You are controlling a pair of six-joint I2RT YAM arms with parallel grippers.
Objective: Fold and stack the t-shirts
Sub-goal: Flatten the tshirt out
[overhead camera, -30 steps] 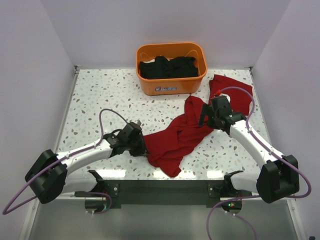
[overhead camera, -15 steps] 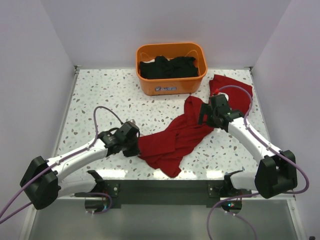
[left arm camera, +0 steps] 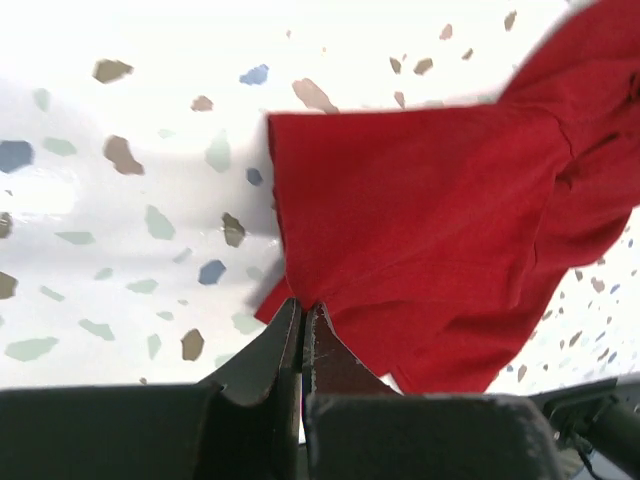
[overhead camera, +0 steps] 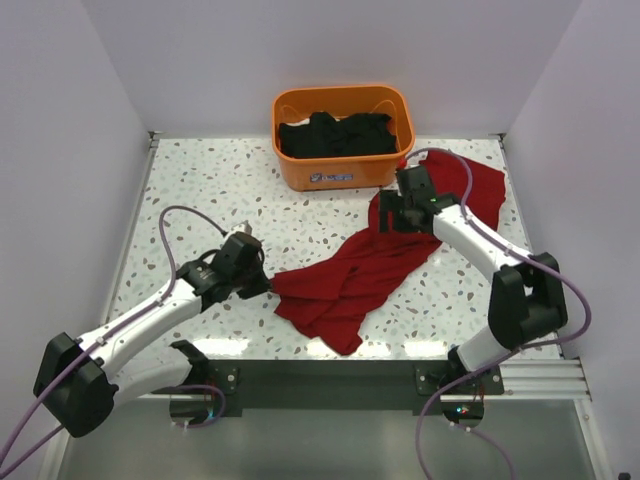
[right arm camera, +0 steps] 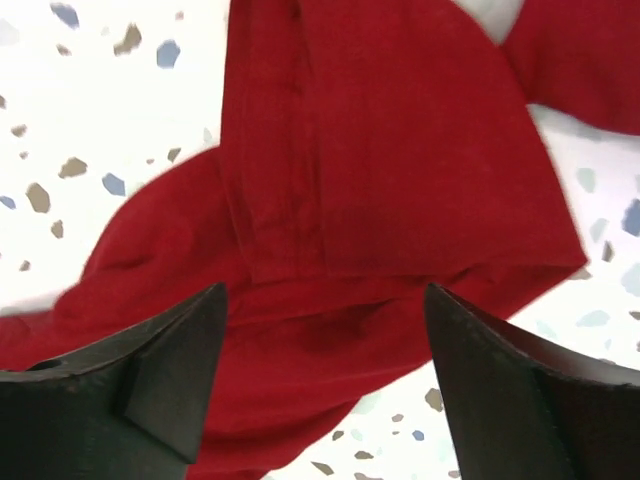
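A dark-red t-shirt (overhead camera: 370,262) lies crumpled across the middle and right of the speckled table, one part reaching the back right corner. My left gripper (overhead camera: 262,283) is shut on the shirt's left edge; in the left wrist view the fingertips (left arm camera: 300,312) pinch the cloth (left arm camera: 420,230) at its hem. My right gripper (overhead camera: 397,218) is open and hovers over the shirt's upper part near the basket; in the right wrist view its fingers (right arm camera: 190,340) stand wide apart above a sleeve (right arm camera: 390,170).
An orange basket (overhead camera: 345,172) holding dark clothes (overhead camera: 335,133) stands at the back centre. White walls close in the left, right and back. The table's front edge carries the two arm bases.
My left gripper has pulled the shirt's edge to the left, drawing the cloth out. My right gripper has moved back and left toward the basket, over the shirt's upper part.
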